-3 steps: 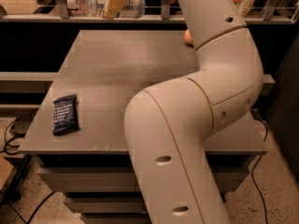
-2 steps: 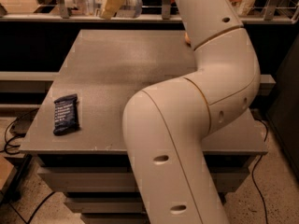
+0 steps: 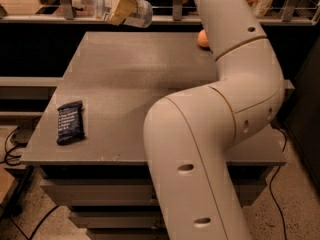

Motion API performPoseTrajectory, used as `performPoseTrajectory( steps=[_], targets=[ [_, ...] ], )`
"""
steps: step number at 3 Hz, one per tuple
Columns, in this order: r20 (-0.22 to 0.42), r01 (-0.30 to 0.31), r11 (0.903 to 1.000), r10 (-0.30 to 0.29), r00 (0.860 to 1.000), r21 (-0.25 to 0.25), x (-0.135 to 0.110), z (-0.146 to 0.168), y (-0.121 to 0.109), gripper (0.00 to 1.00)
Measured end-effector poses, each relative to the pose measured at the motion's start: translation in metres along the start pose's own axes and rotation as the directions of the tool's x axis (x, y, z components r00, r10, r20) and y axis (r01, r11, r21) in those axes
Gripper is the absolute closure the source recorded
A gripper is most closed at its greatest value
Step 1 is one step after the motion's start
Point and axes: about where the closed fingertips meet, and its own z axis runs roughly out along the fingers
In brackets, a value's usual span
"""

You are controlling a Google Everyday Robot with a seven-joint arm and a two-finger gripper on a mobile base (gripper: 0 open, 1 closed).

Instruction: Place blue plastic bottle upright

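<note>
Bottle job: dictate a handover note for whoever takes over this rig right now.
Gripper: at the top of the view, above the table's far edge, shut on the bottle.
Bottle: held off the table, lying roughly sideways, white cap pointing left.
Other things: dark wrapper flat near the front left edge; orange ball at the far edge, partly hidden behind the arm.
Done: bottle grasped and lifted.
Left: turn it cap-up, set it on bare tabletop, release and check that it stands.
</note>
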Motion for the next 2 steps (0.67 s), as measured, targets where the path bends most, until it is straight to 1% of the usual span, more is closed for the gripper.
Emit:
performPoseTrajectory(
  steps=[1, 2],
  targets=[
    [0.095, -0.055, 0.9981, 0.052, 0.994, 0.026, 0.0074, -0.0055, -0.0030, 1.00],
    [0.218, -0.128, 0.9902, 0.112, 0.969, 0.057, 0.0168, -0.0124, -0.0063, 1.00]
  ],
)
